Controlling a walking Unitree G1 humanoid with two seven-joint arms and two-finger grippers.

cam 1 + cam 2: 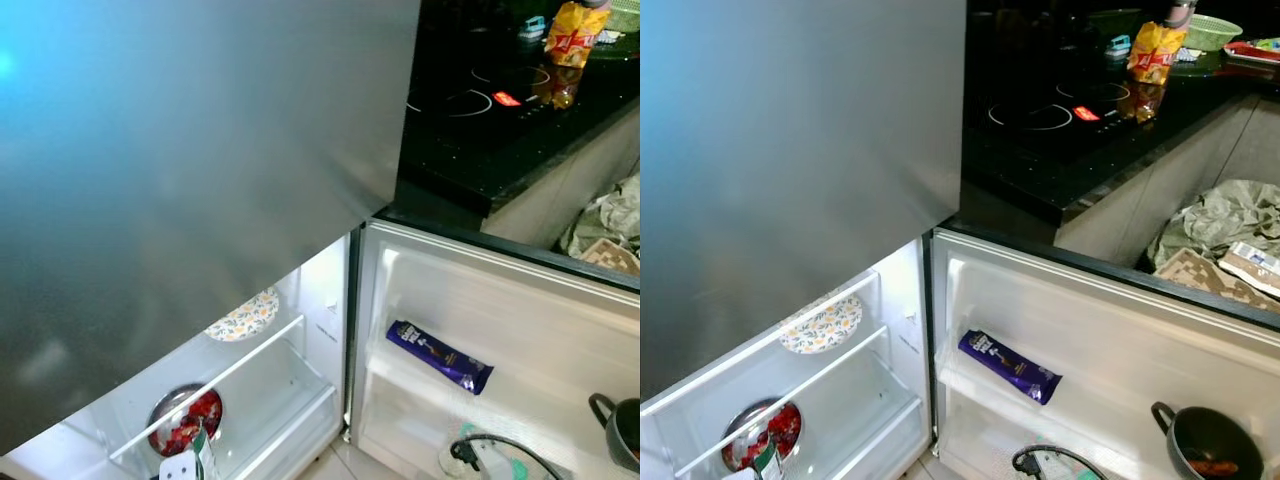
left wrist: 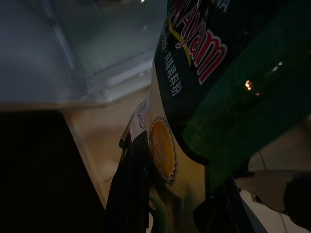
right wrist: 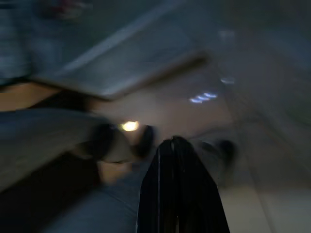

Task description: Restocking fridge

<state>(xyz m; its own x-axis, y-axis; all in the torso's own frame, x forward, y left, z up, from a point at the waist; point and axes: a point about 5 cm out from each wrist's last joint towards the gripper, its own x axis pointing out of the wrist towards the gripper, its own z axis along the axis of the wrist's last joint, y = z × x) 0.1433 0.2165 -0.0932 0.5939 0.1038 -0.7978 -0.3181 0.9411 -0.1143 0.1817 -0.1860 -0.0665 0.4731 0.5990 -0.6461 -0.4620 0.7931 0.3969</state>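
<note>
The fridge's lower compartment stands open under a shut grey upper door. My left gripper is shut on a green and yellow seasoning packet, which fills the space between its black fingers. The same packet pokes up at the bottom of the head view, in front of the lowest fridge shelf. A purple chocolate bar lies on the open door's shelf. In the blurred right wrist view, my right gripper is shut with nothing in it.
Inside the fridge sit a flowered plate and a metal bowl of red food behind a clear shelf rail. A black pan sits low on the right. To the right, a black hob carries a yellow snack bag.
</note>
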